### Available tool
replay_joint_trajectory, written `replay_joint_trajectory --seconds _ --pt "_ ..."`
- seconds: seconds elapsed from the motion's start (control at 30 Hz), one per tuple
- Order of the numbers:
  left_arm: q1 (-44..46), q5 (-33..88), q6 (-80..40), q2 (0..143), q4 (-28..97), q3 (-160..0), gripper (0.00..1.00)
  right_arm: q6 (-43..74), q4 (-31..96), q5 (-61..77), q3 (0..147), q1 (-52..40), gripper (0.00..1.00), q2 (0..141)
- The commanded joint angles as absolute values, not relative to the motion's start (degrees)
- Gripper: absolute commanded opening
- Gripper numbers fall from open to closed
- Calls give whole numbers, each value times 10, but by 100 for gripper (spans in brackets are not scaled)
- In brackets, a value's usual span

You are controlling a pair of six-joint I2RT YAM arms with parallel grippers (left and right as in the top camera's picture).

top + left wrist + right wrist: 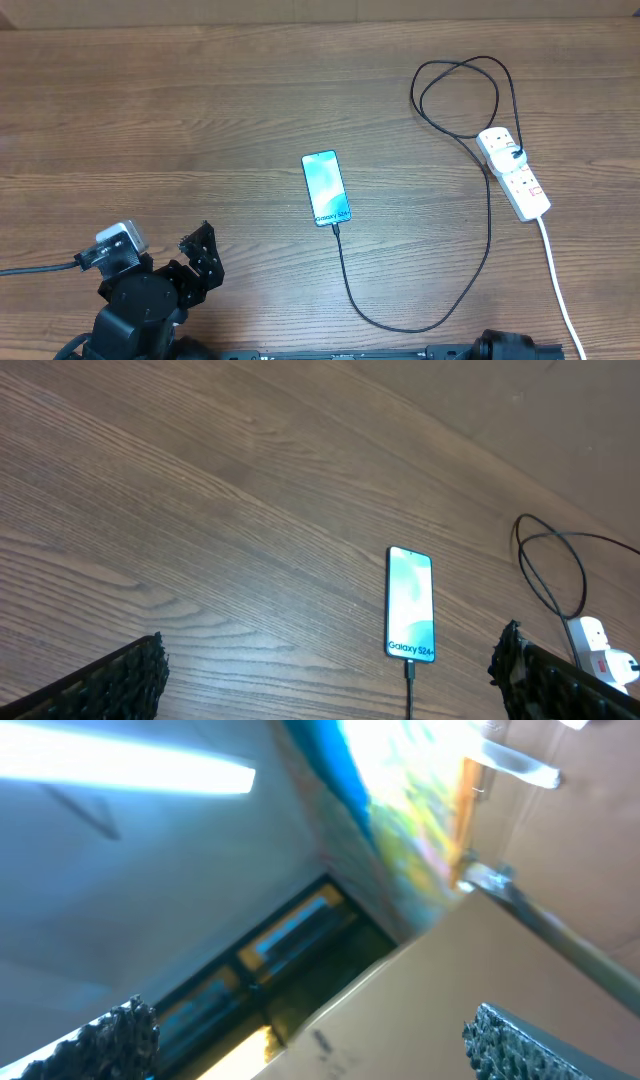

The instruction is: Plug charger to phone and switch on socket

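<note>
wood-grain table [200, 120] from above: phone [326, 188] lies screen up mid-table, charger [489, 225] in its bottom end, looping to the socket [513, 172] at right; left gripper [200, 258] hovers open, lower left

left wrist: phone lit ahead

right wrist: ceiling light [120, 770], cardboard [480, 980]; right gripper [310, 1035] spread wide, empty

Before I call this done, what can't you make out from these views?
- socket switches: too small overhead to read on or off; cropped by the left wrist view's right edge.
- charger tip at the phone: reaches its lower edge; seating too small to judge in either view.
- right gripper: its camera faces away from the table, blurred; overhead does not show it.
</note>
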State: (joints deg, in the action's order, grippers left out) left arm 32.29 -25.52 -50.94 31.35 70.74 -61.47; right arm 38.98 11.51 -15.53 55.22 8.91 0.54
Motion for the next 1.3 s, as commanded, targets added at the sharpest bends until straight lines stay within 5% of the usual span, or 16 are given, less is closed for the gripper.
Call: replay_joint_trajectory --seconds 0.0,1.27 --pt "328 -254 -519 311 707 -612 100 390 110 -206 490 87 100 3" --pt "328 -254 -519 311 707 -612 100 392 146 -208 82 87 100 3"
